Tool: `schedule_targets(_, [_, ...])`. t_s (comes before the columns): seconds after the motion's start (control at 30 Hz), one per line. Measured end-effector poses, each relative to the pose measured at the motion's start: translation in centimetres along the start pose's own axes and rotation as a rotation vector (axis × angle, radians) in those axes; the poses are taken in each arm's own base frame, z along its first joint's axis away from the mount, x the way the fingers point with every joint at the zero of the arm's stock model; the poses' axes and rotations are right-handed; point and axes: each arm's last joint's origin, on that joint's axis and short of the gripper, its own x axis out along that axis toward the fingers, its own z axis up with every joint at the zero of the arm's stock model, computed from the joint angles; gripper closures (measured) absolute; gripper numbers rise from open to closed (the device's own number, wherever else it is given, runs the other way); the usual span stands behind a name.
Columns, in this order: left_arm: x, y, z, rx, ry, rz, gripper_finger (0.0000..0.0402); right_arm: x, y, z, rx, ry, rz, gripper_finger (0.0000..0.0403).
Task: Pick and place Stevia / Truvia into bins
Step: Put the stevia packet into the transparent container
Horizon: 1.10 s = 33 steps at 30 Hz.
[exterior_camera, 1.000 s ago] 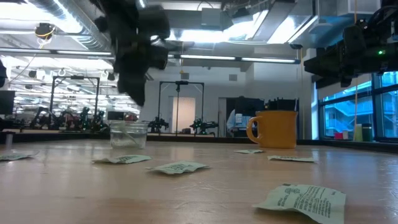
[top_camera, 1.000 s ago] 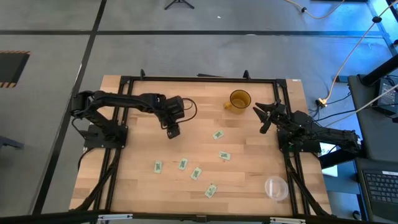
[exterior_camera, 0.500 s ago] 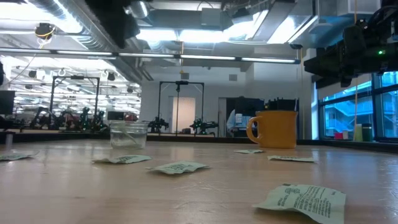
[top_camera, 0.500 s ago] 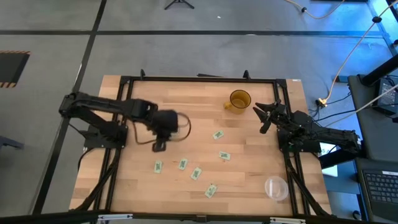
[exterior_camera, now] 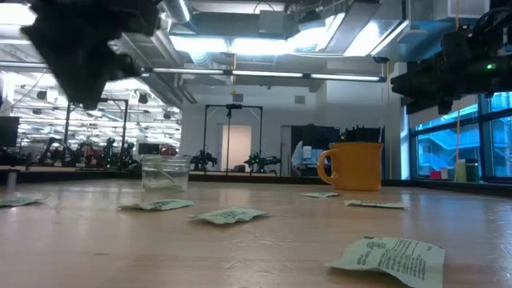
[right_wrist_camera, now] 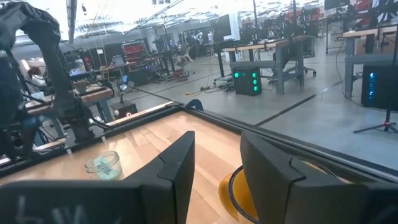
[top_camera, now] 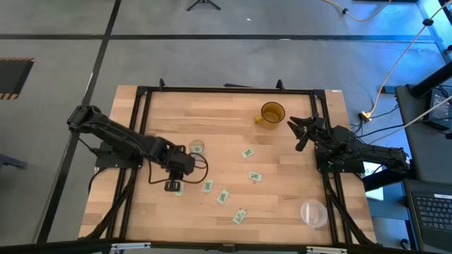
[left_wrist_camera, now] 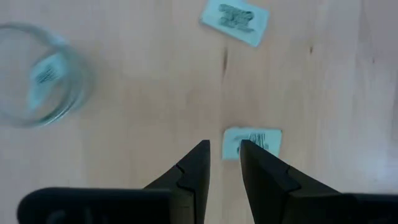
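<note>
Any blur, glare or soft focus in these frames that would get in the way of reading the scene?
Left wrist view: glass cup smeared, packet ahead of the fingers soft, its print unreadable. Low view: left arm a dark blur at upper left, ceiling lights blown out, nearest packet fairly crisp. High view: even light, little shadow. Right wrist view: amber mug mostly hidden behind the fingers, bright ceiling lights behind.

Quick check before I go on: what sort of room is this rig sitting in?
Most likely a robotics lab or workshop. Behind the wooden table the low view shows exposed ceiling ducts and rows of benches carrying more arms; the right wrist view shows workbenches on a bare concrete floor.
</note>
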Motion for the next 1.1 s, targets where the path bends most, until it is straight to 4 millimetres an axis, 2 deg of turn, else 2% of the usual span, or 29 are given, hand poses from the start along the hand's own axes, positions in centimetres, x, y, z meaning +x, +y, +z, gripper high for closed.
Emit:
schedule_targets(0.13, [1.9,-0.5,-0.9,0.043,-0.034,-0.029,0.0317,0.0,0.0,0.0,0.027,0.000,0.000,0.0270])
schedule_targets(0.37, [4.3,-0.1,-3.1,0.095,0.045,-0.101,0.0317,0.0,0.0,0.0,0.078,0.000,0.001,0.0269])
schedule_targets(0.5, [4.3,-0.4,-2.5,0.150,-0.023,-0.146,0.0317,0.0,0.0,0.0,0.080,0.001,0.003,0.0269])
schedule_targets(0.7, [4.3,0.0,-2.4,0.163,-0.029,-0.121,0.0313,0.0,0.0,0.0,0.080,0.001,0.003,0.0269])
schedule_targets(1.0, [4.9,0.1,-1.6,0.206,-0.073,-0.129,0.0229,0.0,0.0,0.0,0.077,0.001,0.002,0.0269])
schedule_targets(1.1, [5.7,0.1,-1.7,0.231,-0.036,-0.124,0.0215,0.0,0.0,0.0,0.079,0.001,0.002,0.0269])
